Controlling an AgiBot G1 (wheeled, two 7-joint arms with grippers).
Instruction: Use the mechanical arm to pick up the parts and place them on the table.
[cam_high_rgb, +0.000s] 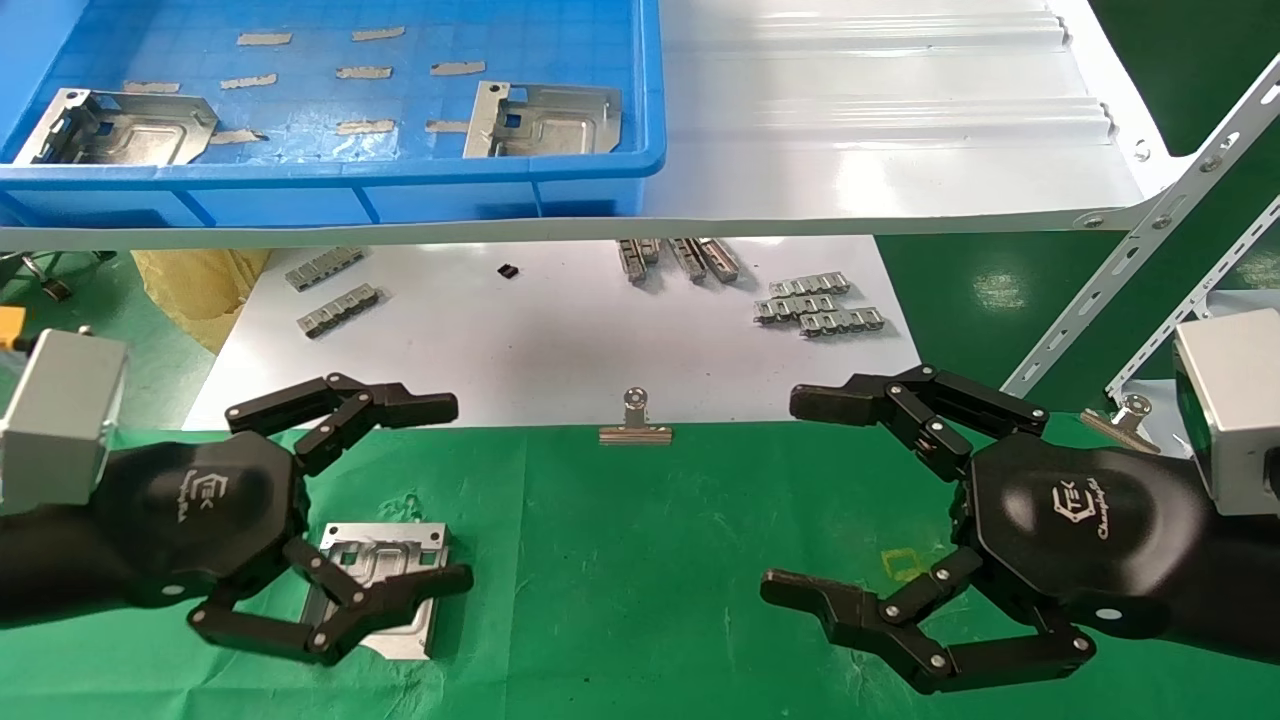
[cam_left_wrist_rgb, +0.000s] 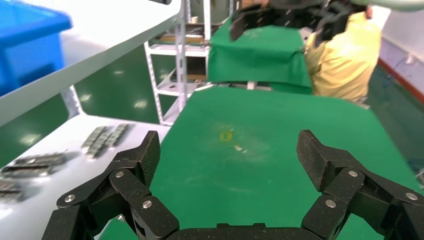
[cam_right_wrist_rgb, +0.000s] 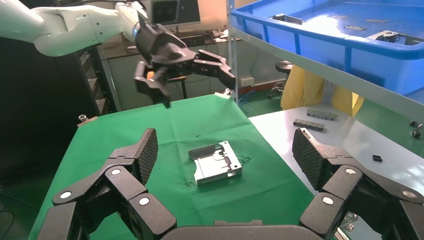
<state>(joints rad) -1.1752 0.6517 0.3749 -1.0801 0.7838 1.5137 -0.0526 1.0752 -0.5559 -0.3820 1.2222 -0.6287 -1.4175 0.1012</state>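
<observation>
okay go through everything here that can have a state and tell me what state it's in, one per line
Left gripper: open, empty, above the plate on the cloth.
Right gripper: open, empty.
Plate on green cloth: lying flat, ungripped.
Two plates in blue bin: lying loose.
Binder clip: clamped on the cloth's edge.

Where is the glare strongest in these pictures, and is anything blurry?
Head view: the white shelf beside the blue bin shines brightest, and the right gripper's palm gleams. Left wrist view: the bin and shelf edge look smeared and soft. Right wrist view: the plate on the green table is crisp, lit evenly.
</observation>
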